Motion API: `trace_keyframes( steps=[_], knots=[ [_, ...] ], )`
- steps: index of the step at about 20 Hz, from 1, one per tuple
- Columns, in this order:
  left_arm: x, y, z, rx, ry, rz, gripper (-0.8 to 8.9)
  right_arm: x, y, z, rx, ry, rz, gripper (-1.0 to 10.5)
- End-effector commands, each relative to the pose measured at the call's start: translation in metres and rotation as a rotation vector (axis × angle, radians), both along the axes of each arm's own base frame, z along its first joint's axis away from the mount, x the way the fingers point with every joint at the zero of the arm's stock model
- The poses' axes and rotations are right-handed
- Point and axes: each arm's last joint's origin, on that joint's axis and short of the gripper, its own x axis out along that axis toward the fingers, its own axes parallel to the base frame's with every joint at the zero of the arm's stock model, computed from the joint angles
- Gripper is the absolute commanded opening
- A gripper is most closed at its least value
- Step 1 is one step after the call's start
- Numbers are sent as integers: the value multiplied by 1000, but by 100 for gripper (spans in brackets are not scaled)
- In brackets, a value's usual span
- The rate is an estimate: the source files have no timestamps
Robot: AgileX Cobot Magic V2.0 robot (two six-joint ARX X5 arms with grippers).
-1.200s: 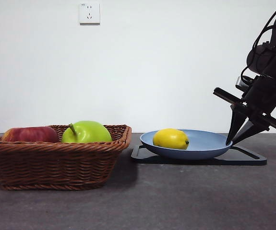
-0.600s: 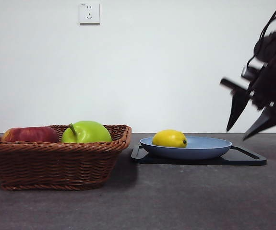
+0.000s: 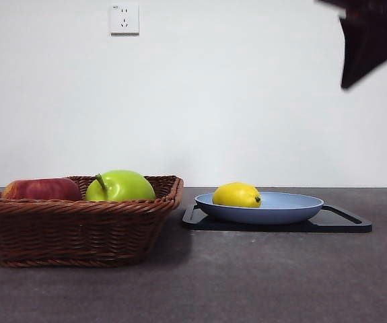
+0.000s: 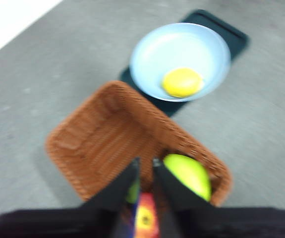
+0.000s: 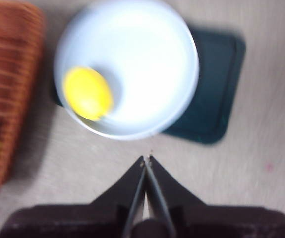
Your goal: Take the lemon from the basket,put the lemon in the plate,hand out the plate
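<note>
The yellow lemon [image 3: 237, 194] lies in the light-blue plate [image 3: 294, 205], toward the side nearest the wicker basket [image 3: 79, 229]. The plate rests flat on a black tray [image 3: 344, 222]. My right gripper [image 5: 146, 158] is shut and empty, high above the table just off the plate's [image 5: 147, 74] rim; in the front view it is a dark blur at the top right corner [image 3: 371, 47]. My left gripper [image 4: 145, 162] hangs high over the basket [image 4: 102, 129] with a narrow gap between its jaws and nothing in them. The lemon [image 4: 182, 82] also shows there.
A green apple [image 3: 120, 186] and a red apple [image 3: 42, 189] lie in the basket. The black tray [image 5: 216, 99] sticks out beyond the plate on the side away from the basket. A wall socket [image 3: 125, 18] is on the white back wall.
My right gripper rose from the plate's right rim up to the top right corner. The plate, tilted up at that side a second ago, has settled flat on the tray.
</note>
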Motion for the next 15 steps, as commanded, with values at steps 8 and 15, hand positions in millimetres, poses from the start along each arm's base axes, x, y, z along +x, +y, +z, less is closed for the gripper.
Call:
trace_keyframes(
  steps=[8,15],
  knots=[
    [-15,46,-16,-202,-222,84,6,-93,22,-2,-13,-465,23,3],
    [-56,75,-93,-356,-275,137,6,-134,-3,-51,109,-676,-63,3]
  ],
)
